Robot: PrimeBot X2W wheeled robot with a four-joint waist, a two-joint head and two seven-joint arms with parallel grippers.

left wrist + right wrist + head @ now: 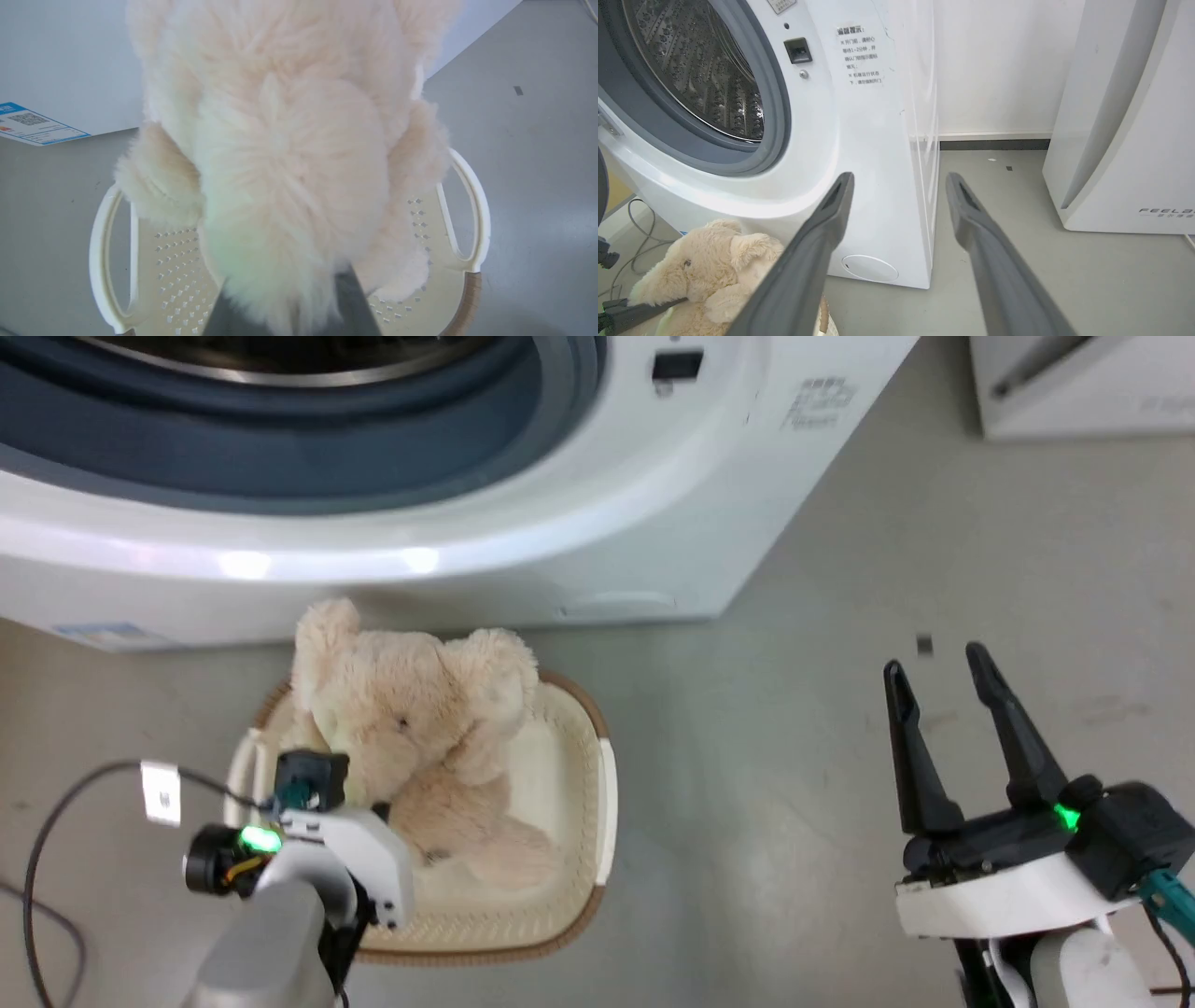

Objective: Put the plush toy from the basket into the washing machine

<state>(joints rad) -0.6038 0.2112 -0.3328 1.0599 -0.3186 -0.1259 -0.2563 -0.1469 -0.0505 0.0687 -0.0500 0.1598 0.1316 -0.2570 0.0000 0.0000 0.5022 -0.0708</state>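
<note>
you'll see your right gripper (934,659) has long dark fingers (919,756), white wrist shell (990,898), green light (1064,817), teal cable (1173,896).

Fluffy plush toy (420,728), plastic basket (603,803)

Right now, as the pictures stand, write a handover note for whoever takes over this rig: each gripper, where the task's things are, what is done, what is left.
Left gripper: shut on the fluffy cream-beige plush toy.
Right gripper: open, empty, above the grey floor, off to the right.
The toy hangs over the cream-white perforated plastic basket on the floor, just in front of the large white front-loading washing machine, whose grey-rimmed porthole is open.
Done: toy grasped.
Left: raise it to the porthole, release it in the steel drum.
</note>
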